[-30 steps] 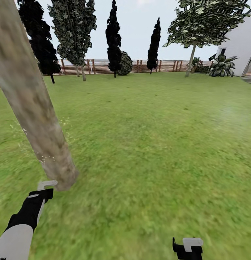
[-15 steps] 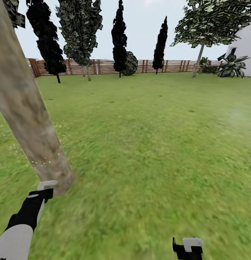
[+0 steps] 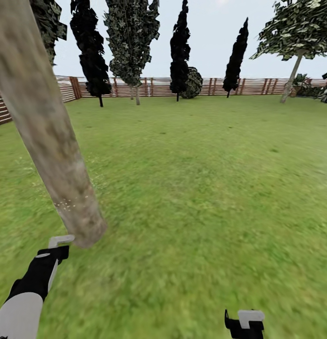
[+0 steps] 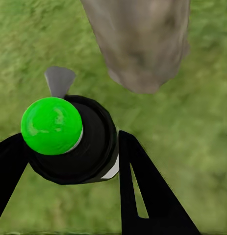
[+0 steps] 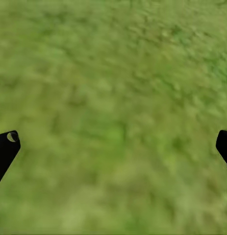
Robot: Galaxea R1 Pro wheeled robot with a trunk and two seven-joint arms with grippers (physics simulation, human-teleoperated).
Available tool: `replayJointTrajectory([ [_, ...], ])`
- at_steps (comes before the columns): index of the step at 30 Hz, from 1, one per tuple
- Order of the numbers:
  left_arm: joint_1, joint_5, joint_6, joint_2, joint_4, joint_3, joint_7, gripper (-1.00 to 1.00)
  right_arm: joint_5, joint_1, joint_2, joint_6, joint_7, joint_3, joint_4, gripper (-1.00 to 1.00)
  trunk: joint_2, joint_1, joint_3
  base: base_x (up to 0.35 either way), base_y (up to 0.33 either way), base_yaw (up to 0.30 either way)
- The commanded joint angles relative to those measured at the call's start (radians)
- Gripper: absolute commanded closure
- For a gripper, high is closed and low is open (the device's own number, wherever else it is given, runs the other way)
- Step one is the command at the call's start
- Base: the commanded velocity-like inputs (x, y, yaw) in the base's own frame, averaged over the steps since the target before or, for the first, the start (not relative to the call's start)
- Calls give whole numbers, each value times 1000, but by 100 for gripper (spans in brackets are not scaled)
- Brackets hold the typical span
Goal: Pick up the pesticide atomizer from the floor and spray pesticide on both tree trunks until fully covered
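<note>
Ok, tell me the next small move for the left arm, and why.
Probably raise the left tool and keep spraying higher. It grips the atomizer, aimed near the base of the tree trunk, where pale specks sit low; the trunk above looks bare.

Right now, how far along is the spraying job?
Pickup looks done: the left gripper holds the pesticide atomizer, its green-capped top near the tree trunk. Pale specks dot the trunk's lower part, so spraying seems under way. Full coverage and a second tree remain. The right gripper is open.
</note>
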Motion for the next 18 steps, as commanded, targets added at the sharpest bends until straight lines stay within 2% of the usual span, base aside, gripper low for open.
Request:
replayJointTrajectory([
  [1,0,0,0,0,0,0,0,100,0,0,0,0,0,0,0,-100,0,0,0,0,-272,276],
  [5,0,0,0,0,-1,0,-1,100,0,0,0,0,0,0,0,-100,0,0,0,15,-272,276],
  [11,0,2,0,-1,1,0,-2,100,0,0,0,0,0,0,0,-100,0,0,0,137,-200,276],
  [13,0,23,-2,-4,-3,-6,-2,100,-1,0,0,0,0,-1,-1,-100,0,0,0,13,-11,265],
  [16,-23,40,8,-21,-9,-17,-14,100,-1,0,0,0,0,-1,-1,-100,0,0,0,2,-1,119],
  [18,-78,42,14,-30,-3,-33,-35,100,0,0,0,0,1,-1,-1,-100,0,0,0,0,0,12],
])
